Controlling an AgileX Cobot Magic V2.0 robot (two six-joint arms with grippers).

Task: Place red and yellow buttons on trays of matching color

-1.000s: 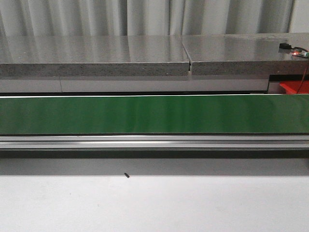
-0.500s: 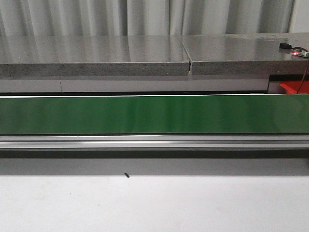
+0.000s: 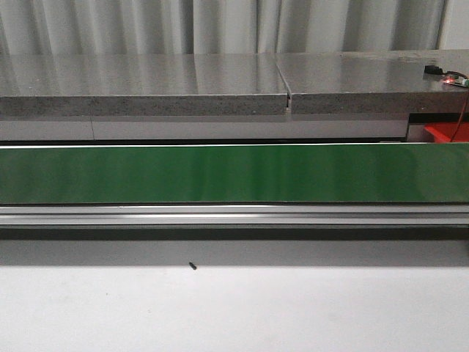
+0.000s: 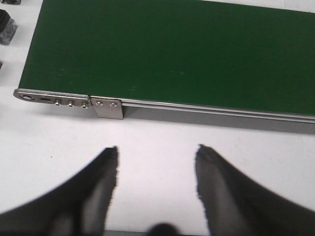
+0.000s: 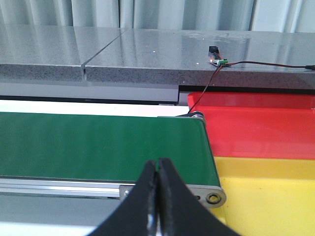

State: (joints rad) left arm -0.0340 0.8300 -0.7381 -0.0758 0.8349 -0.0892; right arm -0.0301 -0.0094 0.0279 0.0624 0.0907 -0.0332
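Observation:
No red or yellow button shows in any view. A red tray (image 5: 256, 123) and a yellow tray (image 5: 275, 196) sit side by side at the end of the green conveyor belt (image 5: 98, 145); a corner of the red tray (image 3: 447, 132) shows at the far right of the front view. My right gripper (image 5: 158, 164) is shut with nothing between its fingers, hanging near the belt's end beside the trays. Over the white table in front of the belt's other end (image 4: 162, 54), my left gripper (image 4: 156, 152) stands open and empty.
The belt (image 3: 234, 174) runs across the whole front view with an aluminium rail (image 3: 234, 214) along its near side. Behind it is a grey stone counter (image 3: 146, 81) with a small sensor board (image 5: 216, 59) and red wire. A tiny dark speck (image 3: 192, 266) lies on the table.

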